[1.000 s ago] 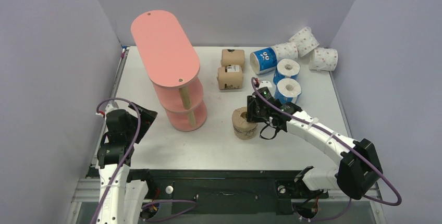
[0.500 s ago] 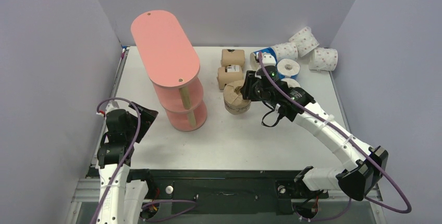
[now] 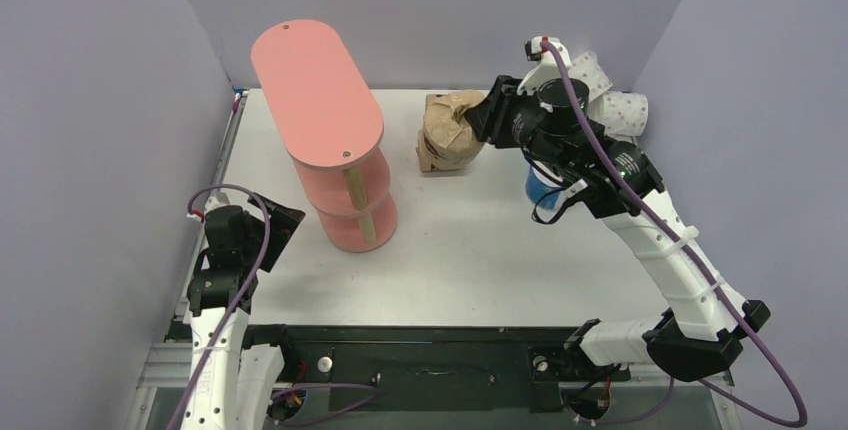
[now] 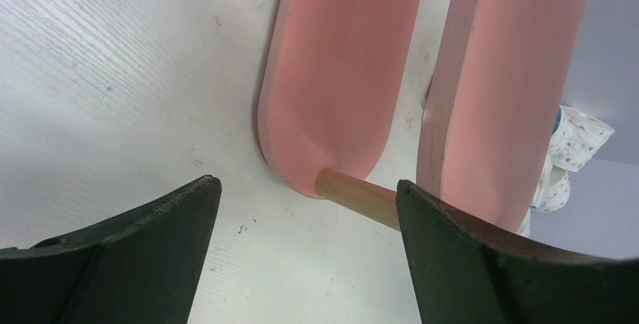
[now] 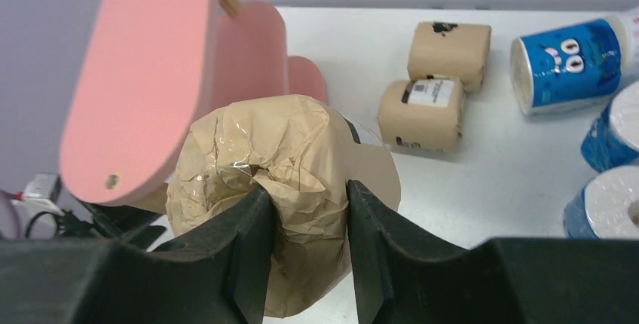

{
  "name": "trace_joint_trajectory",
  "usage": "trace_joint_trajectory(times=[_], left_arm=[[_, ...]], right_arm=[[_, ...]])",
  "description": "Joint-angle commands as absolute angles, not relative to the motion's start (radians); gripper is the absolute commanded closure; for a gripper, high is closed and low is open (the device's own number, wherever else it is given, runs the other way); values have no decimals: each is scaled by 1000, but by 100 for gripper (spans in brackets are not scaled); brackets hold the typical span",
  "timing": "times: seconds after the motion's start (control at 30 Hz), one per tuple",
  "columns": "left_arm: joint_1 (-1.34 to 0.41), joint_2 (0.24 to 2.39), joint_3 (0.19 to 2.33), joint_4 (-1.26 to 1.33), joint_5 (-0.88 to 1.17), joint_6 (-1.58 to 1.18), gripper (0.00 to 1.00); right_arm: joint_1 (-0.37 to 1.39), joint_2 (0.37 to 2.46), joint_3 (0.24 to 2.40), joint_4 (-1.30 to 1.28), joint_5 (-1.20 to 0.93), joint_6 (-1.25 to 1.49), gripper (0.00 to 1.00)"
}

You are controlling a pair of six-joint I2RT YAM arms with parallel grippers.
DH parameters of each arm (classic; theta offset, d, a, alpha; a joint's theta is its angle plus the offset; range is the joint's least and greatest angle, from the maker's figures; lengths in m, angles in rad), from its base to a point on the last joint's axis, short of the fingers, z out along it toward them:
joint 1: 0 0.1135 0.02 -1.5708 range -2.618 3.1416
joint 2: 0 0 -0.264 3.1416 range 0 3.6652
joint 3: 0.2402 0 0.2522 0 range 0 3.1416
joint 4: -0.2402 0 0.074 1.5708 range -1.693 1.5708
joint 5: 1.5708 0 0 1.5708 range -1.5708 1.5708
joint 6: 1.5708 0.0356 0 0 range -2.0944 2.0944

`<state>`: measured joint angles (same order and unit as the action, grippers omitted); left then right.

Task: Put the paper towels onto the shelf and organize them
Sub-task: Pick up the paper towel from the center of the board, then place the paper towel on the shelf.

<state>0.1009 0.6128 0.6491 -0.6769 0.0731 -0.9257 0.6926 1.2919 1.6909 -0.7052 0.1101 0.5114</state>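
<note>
Paper towels [image 3: 620, 108]: wrapped rolls of three kinds (brown, blue, white with pink dots), one gripped in the air and the rest on the far right part of the table [image 3: 480, 250].
Brown roll [image 5: 264, 188]: pinched at its crumpled end by the right claw [image 5: 304, 211] and held clear of the table; in the top view it hangs to the right of the shelf's top board, not touching it.
Right claw, state: clenched on the brown roll, one finger pressed into the wrapper on each side.
Two brown rolls [image 5: 449, 47]: on the table just beside each other, lying on their sides; from above the held roll partly covers them.
Blue rolls [image 5: 569, 64]: one on its side with its print showing, two on end at the right edge of the right wrist view.
Dotted rolls [image 3: 592, 68]: at the far right corner, partly hidden behind the right arm — count not certain.
Shelf [image 3: 315, 80]: upright on the left half of the table, pink oblong boards joined by a light wooden post [image 4: 358, 196].
Left claw [image 4: 305, 196]: low at the near left, facing the shelf's lower boards and apart from them.
Left claw, state: released — jaws wide, nothing between them.
</note>
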Motion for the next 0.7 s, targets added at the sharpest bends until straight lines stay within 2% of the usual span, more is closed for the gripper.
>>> trace_joint_trajectory(times=[0.0, 0.43, 0.67], left_arm=[[106, 617, 695, -602, 106, -961, 16], [104, 630, 709, -579, 129, -992, 17], [104, 634, 717, -581, 124, -988, 18]], right_arm=[[724, 1341, 1865, -676, 62, 514, 66], [855, 1576, 2277, -715, 18, 504, 65], [878, 1685, 2387, -709, -36, 520, 63]])
